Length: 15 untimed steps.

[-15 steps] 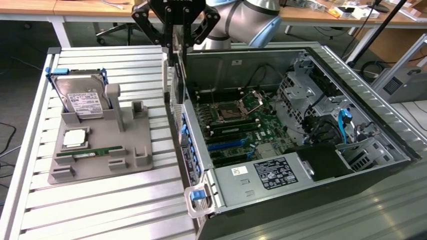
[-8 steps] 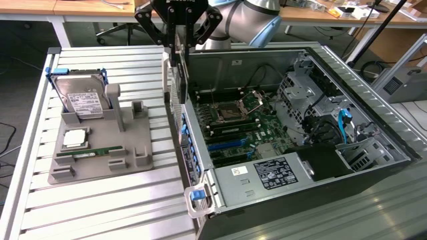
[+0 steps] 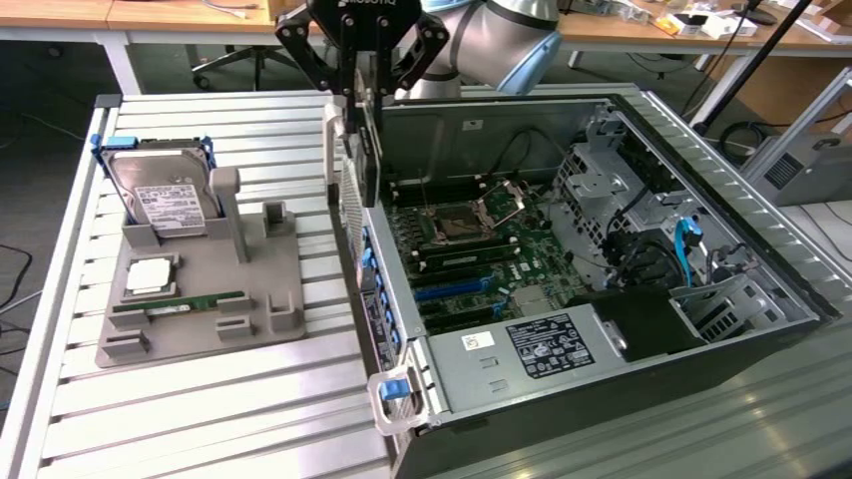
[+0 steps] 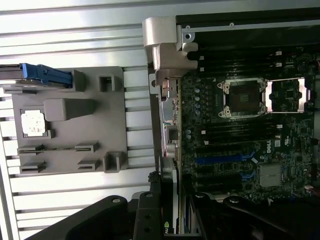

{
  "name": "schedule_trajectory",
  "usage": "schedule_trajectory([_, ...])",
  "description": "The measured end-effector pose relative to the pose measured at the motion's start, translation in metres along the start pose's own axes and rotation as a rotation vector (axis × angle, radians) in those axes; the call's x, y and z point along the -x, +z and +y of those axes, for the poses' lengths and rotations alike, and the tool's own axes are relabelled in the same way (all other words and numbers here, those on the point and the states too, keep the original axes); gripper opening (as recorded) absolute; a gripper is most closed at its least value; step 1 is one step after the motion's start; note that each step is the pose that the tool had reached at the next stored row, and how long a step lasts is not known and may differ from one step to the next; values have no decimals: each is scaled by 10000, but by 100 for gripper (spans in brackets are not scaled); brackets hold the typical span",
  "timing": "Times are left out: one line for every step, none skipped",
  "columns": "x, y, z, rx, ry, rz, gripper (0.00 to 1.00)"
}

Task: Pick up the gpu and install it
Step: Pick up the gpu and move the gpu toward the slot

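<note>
Dark gpu [image 3: 367, 135] hangs edge-down, clamped in the jaws, above the open case [image 3: 729, 175], over its wall. We judge pick-up done, install not yet. Seating calls for lining the card's edge with the blue slot [image 3: 446, 289] inside the case.

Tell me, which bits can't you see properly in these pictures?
- The gpu: it hangs edge-on in both views, so its flat face is hidden.
- The gripper: its upper part is cut off by the exterior view's top edge.
- The hard drive: the print on its label is too small to read in the exterior view.
- The motherboard: one end runs off the wrist view's edge.
</note>
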<state>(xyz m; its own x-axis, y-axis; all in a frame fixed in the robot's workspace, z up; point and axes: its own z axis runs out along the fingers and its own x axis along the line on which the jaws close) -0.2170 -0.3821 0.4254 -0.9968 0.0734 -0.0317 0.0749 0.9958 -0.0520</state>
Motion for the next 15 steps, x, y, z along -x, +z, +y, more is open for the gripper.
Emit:
schedule_trajectory([5, 1, 0, 0, 0, 0, 27])
schedule_trajectory([9, 2, 0, 1, 0, 0, 27])
schedule_trajectory([13, 3, 0, 0, 0, 0, 27])
schedule_trajectory([18, 3, 0, 0, 0, 0, 27])
schedule_trajectory([23, 5, 0, 1, 0, 0, 27])
schedule_trajectory([28, 5, 0, 0, 0, 0, 27])
schedule_trajectory([33, 6, 1, 0, 0, 0, 27])
schedule_trajectory([38, 7, 1, 0, 0, 0, 27])
schedule_trajectory([43, 8, 1, 0, 0, 0, 27])
schedule_trajectory([49, 9, 1, 0, 0, 0, 27])
schedule_trajectory([55, 10, 1, 0, 0, 0, 27])
schedule_trajectory([62, 11, 1, 0, 0, 0, 27])
schedule_trajectory([68, 12, 2, 1, 0, 0, 27])
schedule_trajectory([72, 12, 2, 0, 0, 0, 27])
schedule_trajectory([77, 13, 2, 0, 1, 0, 27])
